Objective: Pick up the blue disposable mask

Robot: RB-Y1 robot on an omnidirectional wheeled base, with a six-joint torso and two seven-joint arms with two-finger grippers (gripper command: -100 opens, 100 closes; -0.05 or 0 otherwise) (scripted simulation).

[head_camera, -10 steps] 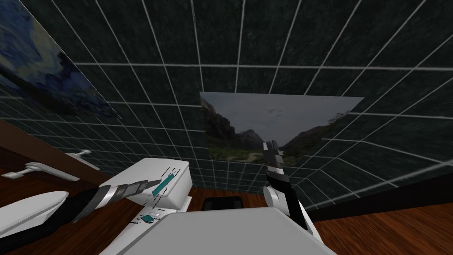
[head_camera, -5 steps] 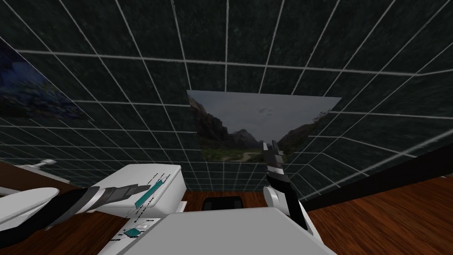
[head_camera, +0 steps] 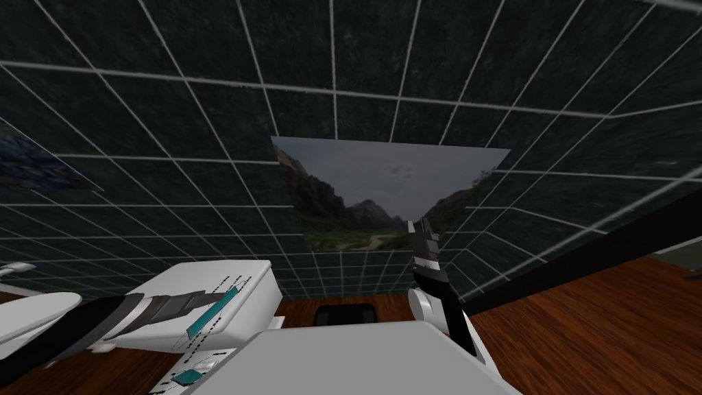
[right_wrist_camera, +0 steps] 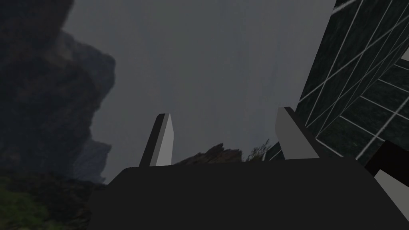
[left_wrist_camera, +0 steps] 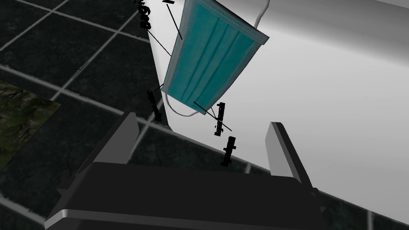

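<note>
The blue disposable mask [left_wrist_camera: 211,64] is a teal pleated rectangle with white ear loops. It lies flat near the edge of a white toilet tank lid [left_wrist_camera: 319,100]. In the head view the mask [head_camera: 212,317] shows as a teal strip on the white tank [head_camera: 240,288] at the lower left. My left gripper [left_wrist_camera: 203,137] is open and hovers just short of the mask, with nothing between its fingers. The left arm comes in from the left, and its gripper [head_camera: 216,296] is over the tank. My right gripper [head_camera: 421,228] is held up to the right of centre, open and empty.
A second small teal item [head_camera: 186,376] lies on a white surface below the tank. Dark tiled walls stand close behind, with a landscape picture [head_camera: 384,195] on them. A white rounded fixture [head_camera: 34,312] sits at the far left. Wooden floor [head_camera: 583,329] spreads to the right.
The whole head view has slid left, so I have turned to the right. The left gripper stays by the mask on the tank. The right arm keeps its pose.
</note>
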